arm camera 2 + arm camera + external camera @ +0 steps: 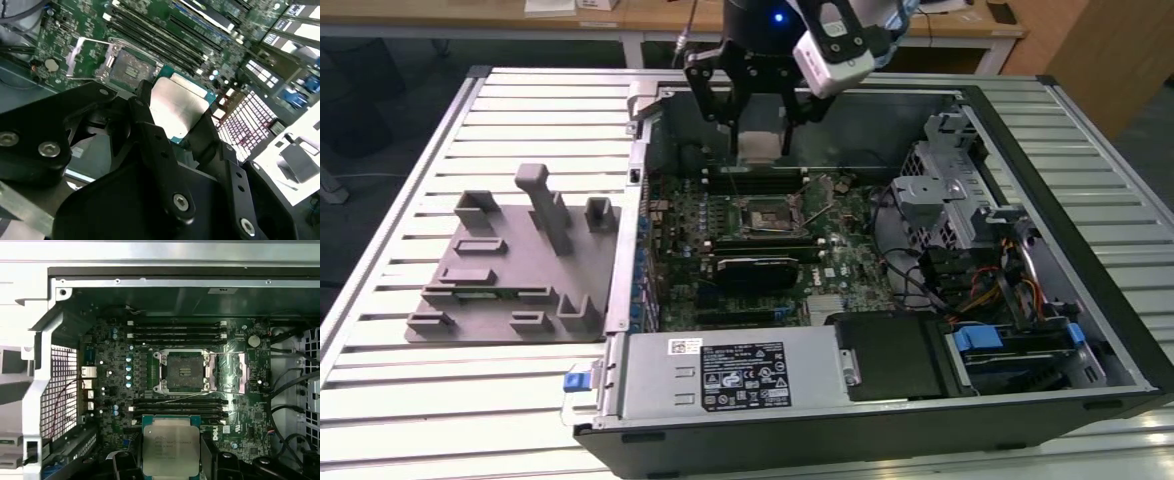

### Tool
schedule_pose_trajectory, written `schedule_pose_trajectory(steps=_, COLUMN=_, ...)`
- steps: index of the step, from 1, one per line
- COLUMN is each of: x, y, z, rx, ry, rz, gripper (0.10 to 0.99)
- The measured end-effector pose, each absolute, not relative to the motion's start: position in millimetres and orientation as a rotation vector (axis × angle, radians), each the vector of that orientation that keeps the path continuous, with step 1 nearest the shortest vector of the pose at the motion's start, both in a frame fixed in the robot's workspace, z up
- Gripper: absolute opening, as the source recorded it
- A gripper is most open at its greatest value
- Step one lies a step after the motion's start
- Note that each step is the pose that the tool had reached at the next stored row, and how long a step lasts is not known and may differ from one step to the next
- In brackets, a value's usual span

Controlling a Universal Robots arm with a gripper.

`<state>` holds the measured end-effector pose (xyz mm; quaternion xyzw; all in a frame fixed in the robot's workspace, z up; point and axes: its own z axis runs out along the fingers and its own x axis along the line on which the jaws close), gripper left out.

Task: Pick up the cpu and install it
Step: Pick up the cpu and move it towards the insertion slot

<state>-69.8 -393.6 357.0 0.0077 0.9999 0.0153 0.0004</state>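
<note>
One gripper [758,135] hangs over the open case [1107,330], clenched on the cpu [758,148]. In the second wrist view two black fingers [145,115] press the cpu's [177,107] opposite edges. The chip is in the air, clear of the board [841,265], lying flat with its metal top towards the wrist.

The socket [767,215] is bare, and its metal frame [227,371] is swung open beside it. In the exterior view the cpu sits above the memory slots [754,172] at the far side of the board. The socket is lower down and nearer the camera, so the chip looks short of it rather than straight above.

In the first wrist view another bank of slots [180,405] shows between the cpu [170,447] and the socket [182,371]. The chip's edges run square with the socket's, so I judge the gap to be one of position and height, not turn. The grey tray [507,270] stands well apart on the table, to the exterior view's left.
</note>
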Motion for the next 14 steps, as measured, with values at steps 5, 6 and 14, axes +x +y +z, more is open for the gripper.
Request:
schedule_pose_trajectory(steps=5, x=-60.7, y=-393.6, z=348.5, rx=0.024, ry=3.141, rz=0.048, gripper=0.545)
schedule_pose_trajectory(steps=6, x=-59.5, y=-393.6, z=346.6, rx=0.024, ry=3.141, rz=0.048, gripper=0.545)
schedule_pose_trajectory(steps=14, x=-51.5, y=-393.6, z=332.1, rx=0.024, ry=3.141, rz=0.048, gripper=0.545)
